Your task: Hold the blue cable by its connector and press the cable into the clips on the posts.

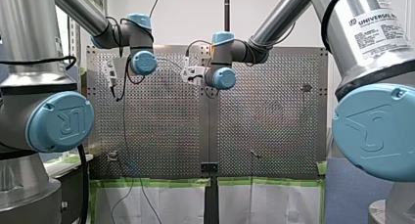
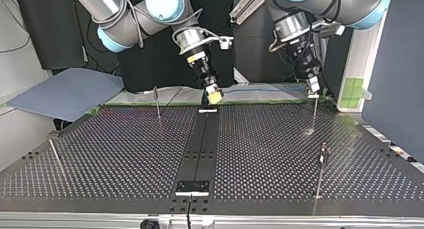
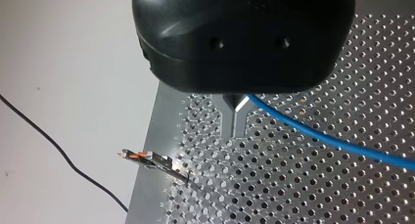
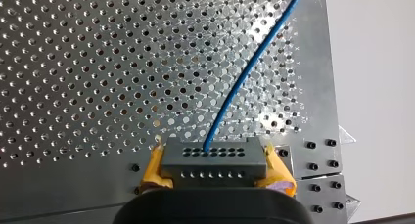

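Note:
In the right wrist view my right gripper (image 4: 213, 182) has its yellow pads (image 4: 152, 168) shut on the dark grey connector (image 4: 211, 158). The blue cable (image 4: 244, 79) rises from the connector over the perforated table. In the top view that gripper (image 2: 213, 95) hangs at the far middle, and the cable (image 2: 270, 89) runs across to my left gripper (image 2: 313, 88). Its metal fingers (image 3: 230, 117) are shut, with the blue cable (image 3: 323, 136) leaving from between their roots. A clip post (image 3: 147, 159) with orange tips lies beside and ahead of them.
Thin posts stand on the table: one (image 2: 157, 103) at the far left of the top view, one (image 2: 315, 111) under my left gripper, one (image 2: 323, 156) nearer at the right. A black rail (image 2: 200, 144) runs down the middle. A thin black wire (image 3: 58, 150) crosses off-table.

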You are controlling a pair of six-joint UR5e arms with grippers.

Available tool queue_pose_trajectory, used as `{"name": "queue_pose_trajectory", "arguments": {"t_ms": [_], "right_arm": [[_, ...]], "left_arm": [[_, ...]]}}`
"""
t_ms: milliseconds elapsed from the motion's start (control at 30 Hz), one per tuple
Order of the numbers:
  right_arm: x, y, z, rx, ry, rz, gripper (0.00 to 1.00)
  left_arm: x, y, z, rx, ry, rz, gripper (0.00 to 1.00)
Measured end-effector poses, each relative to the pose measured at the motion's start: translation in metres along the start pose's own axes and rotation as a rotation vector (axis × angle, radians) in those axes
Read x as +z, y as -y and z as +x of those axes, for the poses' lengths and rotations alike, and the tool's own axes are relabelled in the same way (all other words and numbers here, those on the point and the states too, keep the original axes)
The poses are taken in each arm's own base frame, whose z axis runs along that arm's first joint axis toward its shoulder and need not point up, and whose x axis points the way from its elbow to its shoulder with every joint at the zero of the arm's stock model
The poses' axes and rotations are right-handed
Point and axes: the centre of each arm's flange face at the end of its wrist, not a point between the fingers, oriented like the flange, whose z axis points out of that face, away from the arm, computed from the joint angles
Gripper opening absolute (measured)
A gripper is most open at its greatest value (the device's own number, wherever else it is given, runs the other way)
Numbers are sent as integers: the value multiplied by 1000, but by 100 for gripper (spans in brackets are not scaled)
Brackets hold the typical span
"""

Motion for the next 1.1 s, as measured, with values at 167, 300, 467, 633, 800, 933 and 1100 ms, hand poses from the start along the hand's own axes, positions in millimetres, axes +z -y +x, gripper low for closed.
{"name": "queue_pose_trajectory", "arguments": {"t_ms": [167,300,467,633,800,933,1100], "right_arm": [[5,1,6,1,-11,2,0],[8,1,11,5,-19,9,0],[13,2,17,13,-32,17,0],[21,3,25,36,-49,36,0],[30,3,36,42,-63,41,0],[36,3,43,43,-68,44,0],[41,2,50,42,-76,43,0]], "left_arm": [[9,2,8,-3,-9,-10,0],[17,5,1,-42,7,-6,0],[28,9,-14,-84,38,-2,0],[40,10,-25,-94,55,-15,0],[53,12,-36,-110,72,-13,0],[70,12,-49,-140,96,-4,0],[91,7,-60,-155,119,2,0]]}}
